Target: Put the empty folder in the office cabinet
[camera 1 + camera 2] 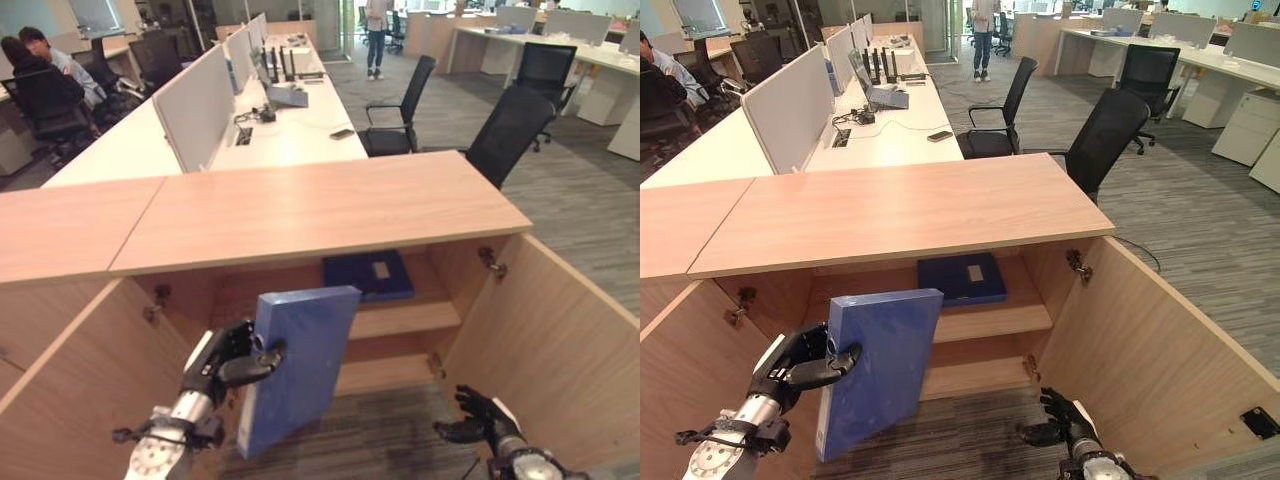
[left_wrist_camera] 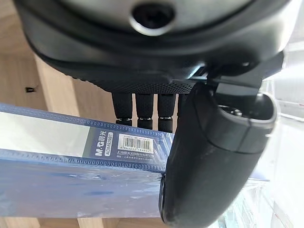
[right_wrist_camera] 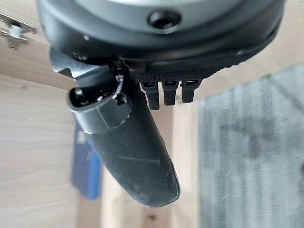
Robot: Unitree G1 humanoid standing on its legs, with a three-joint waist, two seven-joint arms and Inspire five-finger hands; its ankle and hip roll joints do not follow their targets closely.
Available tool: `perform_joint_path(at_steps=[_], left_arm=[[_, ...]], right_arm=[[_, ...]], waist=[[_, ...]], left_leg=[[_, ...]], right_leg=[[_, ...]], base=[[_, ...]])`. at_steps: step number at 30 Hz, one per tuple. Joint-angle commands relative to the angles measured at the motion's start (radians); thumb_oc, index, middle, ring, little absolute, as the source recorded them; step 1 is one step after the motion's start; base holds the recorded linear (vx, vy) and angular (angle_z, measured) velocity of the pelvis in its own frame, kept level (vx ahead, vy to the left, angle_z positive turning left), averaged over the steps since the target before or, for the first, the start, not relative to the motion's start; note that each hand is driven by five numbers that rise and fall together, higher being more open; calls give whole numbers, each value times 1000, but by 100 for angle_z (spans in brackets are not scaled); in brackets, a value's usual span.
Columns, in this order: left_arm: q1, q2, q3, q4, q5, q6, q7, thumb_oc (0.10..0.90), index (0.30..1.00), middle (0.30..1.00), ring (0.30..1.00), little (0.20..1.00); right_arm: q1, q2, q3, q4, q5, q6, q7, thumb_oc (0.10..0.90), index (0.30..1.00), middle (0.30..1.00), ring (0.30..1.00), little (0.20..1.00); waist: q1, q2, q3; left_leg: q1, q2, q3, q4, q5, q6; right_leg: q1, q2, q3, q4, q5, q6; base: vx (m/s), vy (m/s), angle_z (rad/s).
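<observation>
My left hand (image 1: pixel 225 365) is shut on a blue folder (image 1: pixel 295 365), held upright in front of the open office cabinet (image 1: pixel 320 205). In the left wrist view the thumb (image 2: pixel 213 156) presses on the folder's (image 2: pixel 71 185) face and the fingers curl behind its edge. The folder hangs just outside the cabinet's lower left part, in front of the shelf (image 1: pixel 400 320). A second dark blue folder (image 1: pixel 368 275) lies flat on that shelf. My right hand (image 1: pixel 485 418) hovers low over the carpet by the right door, open and holding nothing.
Both cabinet doors stand open, the right door (image 1: pixel 560 350) and the left door (image 1: pixel 80 390) flanking the opening. Behind the cabinet are white desks, several black office chairs (image 1: pixel 510 130), two seated people (image 1: pixel 50 70) and a standing person (image 1: pixel 376 35).
</observation>
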Motion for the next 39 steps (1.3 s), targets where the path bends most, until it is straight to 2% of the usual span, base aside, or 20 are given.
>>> perform_joint_path(at_steps=[1,2,3,6,11,23,25,30,34,35,36,38,39], left_arm=[[-175,15,39,-83,-30,-132,-10,400,300,300,300,300],[-196,11,5,-76,-71,-128,-32,400,300,300,300,300],[-197,11,5,-75,-72,-128,-32,400,300,300,300,300],[-249,11,-78,-43,-180,-101,-89,400,300,300,300,300],[-296,32,-150,-2,-269,-78,-153,400,300,300,300,300],[-350,30,-190,10,-277,-75,-195,400,300,300,300,300],[-368,28,-214,16,-315,-62,-215,400,300,300,300,300],[-463,35,-349,-5,-511,7,-314,400,300,300,300,300],[-573,68,-532,-14,-644,90,-405,400,300,300,300,300],[-573,68,-533,-14,-644,90,-405,400,300,300,300,300],[-628,95,-621,-20,-693,128,-449,400,300,300,300,300],[-678,107,-704,-12,-731,159,-493,400,300,300,300,300],[-687,111,-720,-11,-743,166,-505,400,300,300,300,300]], right_arm=[[-136,-28,5,-80,142,-87,59,800,900,900,900,900],[-146,-15,27,-112,213,-80,92,800,900,900,900,900],[-146,-15,27,-112,213,-80,92,800,900,900,900,900],[-188,14,89,-116,341,-57,145,800,900,900,900,900],[-238,37,138,-152,498,-45,201,800,900,900,900,900],[-318,64,107,-174,576,-83,182,800,900,900,900,900],[-336,62,113,-175,582,-83,186,800,900,900,900,900],[-389,48,186,-160,601,-59,228,800,900,900,900,900],[-450,43,281,-146,646,-37,284,800,900,900,900,900],[-450,43,281,-146,646,-37,284,800,900,900,900,900],[-479,34,326,-138,667,-31,305,800,900,900,900,900],[-507,27,380,-130,690,-21,345,800,900,900,900,900],[-516,23,394,-129,699,-19,356,800,900,900,900,900]], waist=[[11,-49,-33],[10,-49,-34],[10,-49,-34],[8,-47,-39],[5,-46,-48],[7,-46,-57],[7,-47,-57],[-2,-48,-57],[-15,-46,-56],[-15,-46,-56],[-23,-46,-57],[-29,-46,-56],[-30,-46,-56]], left_leg=[[26,-27,9,-2,-111,-9],[25,-26,12,-2,-109,-10],[25,-26,13,-2,-109,-10],[26,-25,18,-2,-108,-12],[26,-23,23,-2,-107,-15],[28,-23,22,-2,-109,-15],[28,-22,23,-2,-108,-15],[27,-22,25,-2,-107,-15],[26,-21,28,-2,-106,-14],[26,-21,28,-2,-106,-14],[26,-21,30,-2,-105,-15],[27,-20,33,-2,-105,-16],[27,-20,34,-2,-105,-16]], right_leg=[[47,-14,-9,8,-107,44],[46,-13,-9,8,-105,44],[46,-13,-9,8,-105,44],[45,-15,-7,8,-101,45],[44,-16,-3,8,-101,46],[46,-17,-5,8,-101,45],[45,-17,-4,8,-100,45],[42,-16,-3,8,-96,48],[38,-14,5,8,-91,50],[38,-14,5,8,-91,50],[37,-14,8,8,-89,51],[36,-13,11,8,-88,53],[35,-12,12,8,-87,54]], base=[[0,0,0],[0,0,0],[0,0,0],[0,0,0],[-1,-1,-1],[0,0,0],[0,0,0],[0,-1,1],[0,0,0],[0,0,0],[0,0,0],[0,0,0],[0,0,0]])
